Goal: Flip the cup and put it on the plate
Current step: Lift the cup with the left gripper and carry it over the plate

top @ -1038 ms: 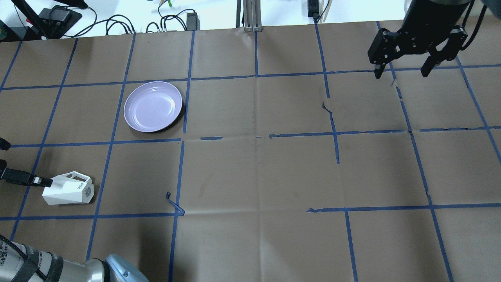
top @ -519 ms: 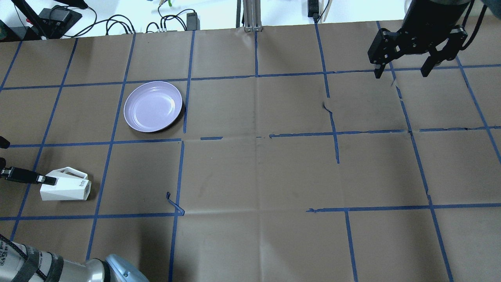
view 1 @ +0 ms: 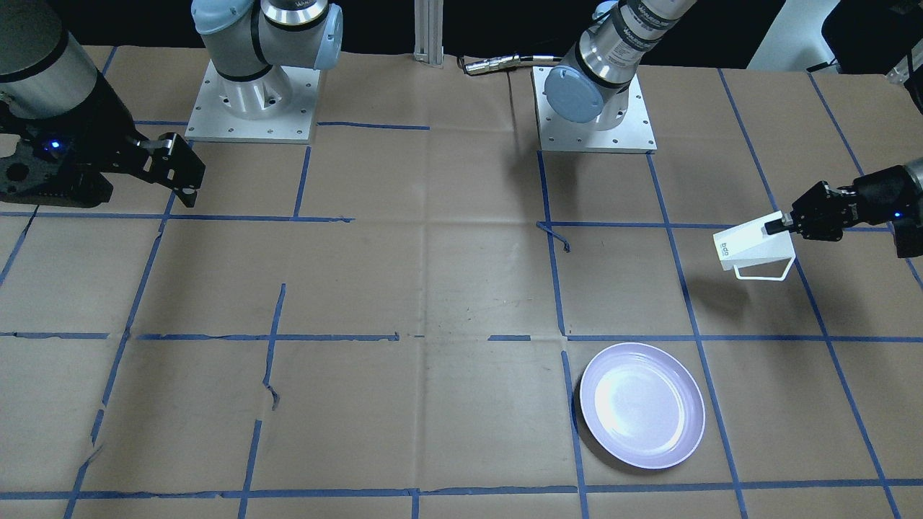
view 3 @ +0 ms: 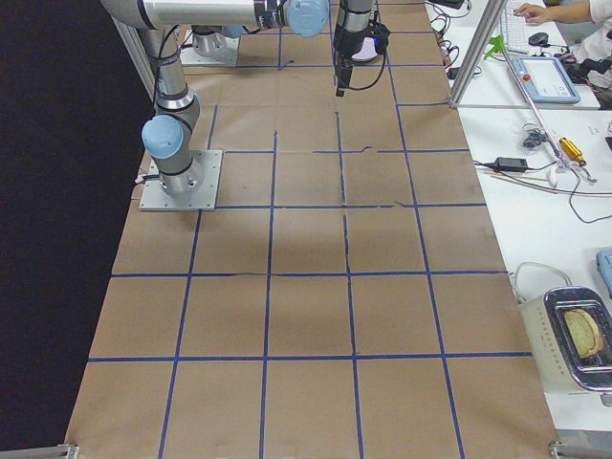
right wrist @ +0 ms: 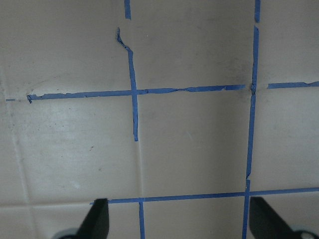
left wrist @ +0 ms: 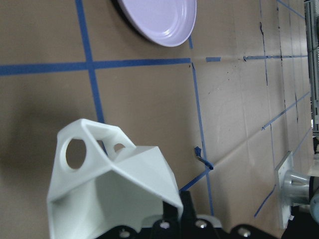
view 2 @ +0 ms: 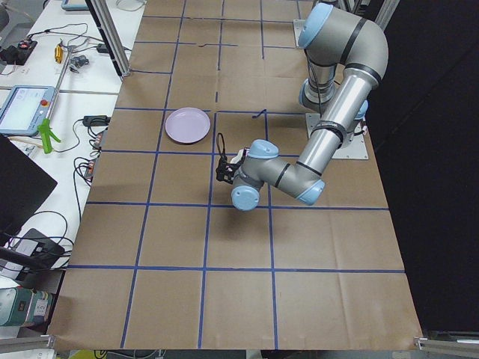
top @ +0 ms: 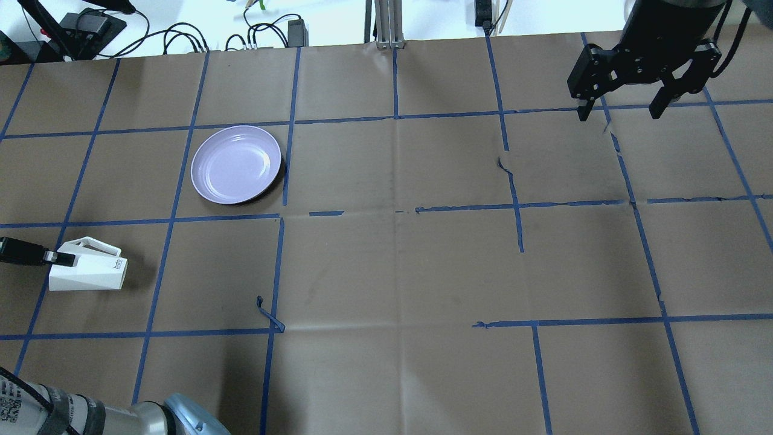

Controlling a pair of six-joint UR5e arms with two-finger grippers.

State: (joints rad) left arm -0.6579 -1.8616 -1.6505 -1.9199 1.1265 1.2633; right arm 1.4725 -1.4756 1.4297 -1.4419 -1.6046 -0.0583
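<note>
The white faceted cup [top: 87, 273] lies on its side in the air at the table's left, base pointing toward the table's middle and handle toward the far side. My left gripper [top: 58, 258] is shut on its rim wall; it also shows in the front view [view 1: 776, 225] with the cup [view 1: 753, 245] casting a shadow below. The left wrist view shows the cup [left wrist: 109, 191] close up. The lavender plate [top: 237, 163] sits empty beyond it, also in the front view [view 1: 642, 405] and left wrist view [left wrist: 159, 20]. My right gripper [top: 619, 112] hangs open and empty at the far right.
Brown paper with a blue tape grid [top: 395, 115] covers the table. Both arm bases [view 1: 595, 108] stand on the robot's side. Cables and boxes [top: 90, 24] lie beyond the far edge. The right wrist view shows only paper and torn tape [right wrist: 133, 89].
My left gripper has carried the cup up off the paper, further left and toward the plate's side, turning it about its axis. The right arm has not moved.
</note>
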